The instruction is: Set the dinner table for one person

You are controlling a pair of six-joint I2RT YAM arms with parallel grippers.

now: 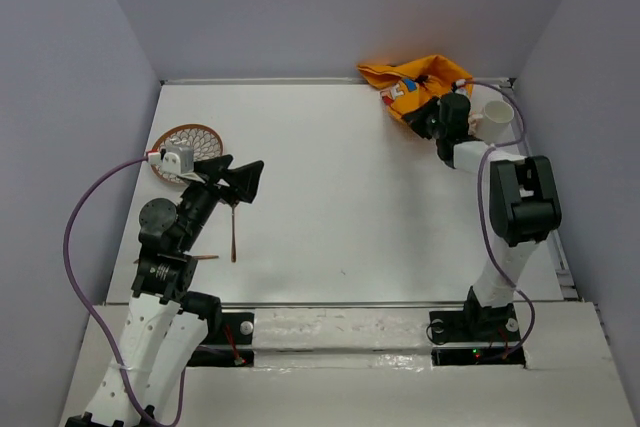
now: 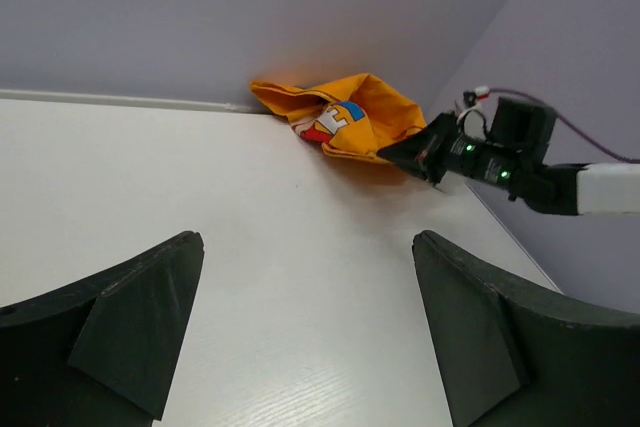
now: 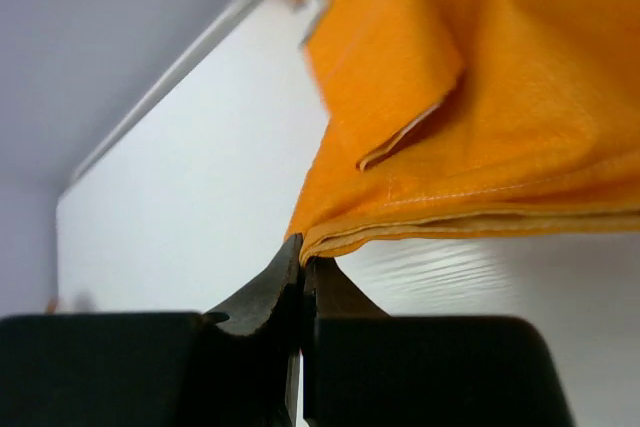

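Note:
The white dinner table (image 1: 340, 207) fills the top view. A crumpled orange cloth mat (image 1: 415, 82) lies at the far right corner. My right gripper (image 1: 425, 119) is shut on the mat's near edge; the right wrist view shows the fingertips (image 3: 290, 267) pinching the folded hem of the mat (image 3: 480, 127). My left gripper (image 1: 245, 182) is open and empty, held above the table's left side over a brown spoon (image 1: 234, 232). The left wrist view shows its wide-apart fingers (image 2: 130, 317), the mat (image 2: 350, 112) and the right gripper (image 2: 400, 154) far off.
A round woven wicker plate (image 1: 190, 147) lies at the left edge under the left arm. A white cup (image 1: 497, 117) stands at the far right beside the right arm. A thin wooden utensil (image 1: 200, 258) lies near the left arm's base. Grey walls surround the table.

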